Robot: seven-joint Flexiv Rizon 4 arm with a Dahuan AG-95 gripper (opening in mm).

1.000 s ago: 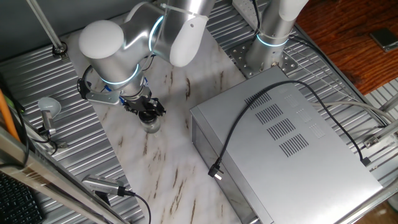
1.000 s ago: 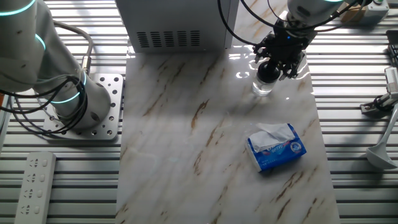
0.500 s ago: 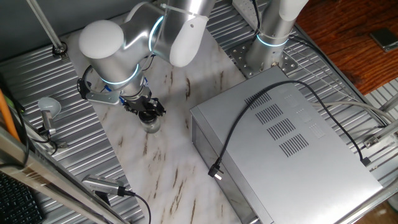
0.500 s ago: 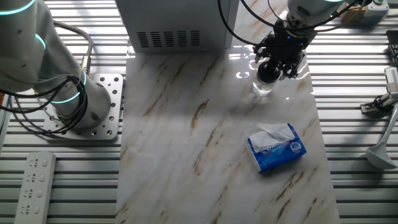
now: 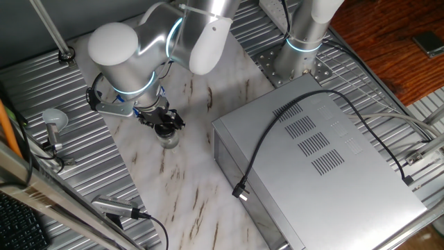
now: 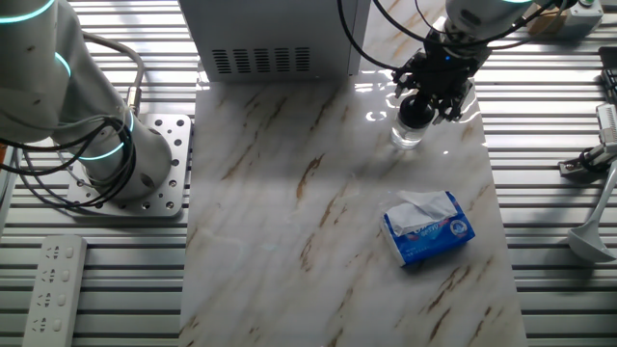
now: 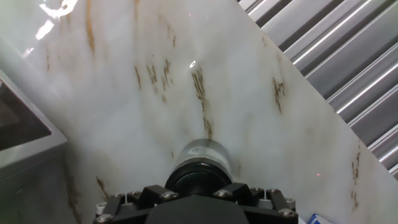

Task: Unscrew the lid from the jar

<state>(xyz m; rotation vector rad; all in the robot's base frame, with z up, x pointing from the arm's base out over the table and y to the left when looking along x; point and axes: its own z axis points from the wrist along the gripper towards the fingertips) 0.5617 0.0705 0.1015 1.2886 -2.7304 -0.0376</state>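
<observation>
The gripper (image 6: 424,99) stands directly over the jar (image 6: 409,133), its black fingers (image 5: 166,123) at the lid (image 7: 198,179). Both fixed views show the fingers about the cap, but whether they actually press on it cannot be told; in the hand view the gripper's body covers the fingertips.

The jar stands upright on the marbled surface (image 6: 318,222), near that surface's edge, where the ribbed metal decking (image 6: 549,183) begins just beyond the jar. On the jar's other side there is a band of bare marble, then the wall of the grey metal box (image 5: 319,167); the jar and the box are apart. A black cable (image 5: 270,139) lies over the top of the box, its plug hanging off the box edge that faces the jar.

Toward the front of the surface from the jar, a blue-and-white tissue packet (image 6: 428,229) lies flat, well apart from the jar, with open marble between them. The widest open stretch runs from the jar across the surface toward the arm's base plate (image 6: 145,164).

The jar is small, clear and short, with a rounded cylindrical body that catches light on its shoulder (image 7: 202,151). The lid is black, round and about as wide as the jar, seated level on its mouth.
</observation>
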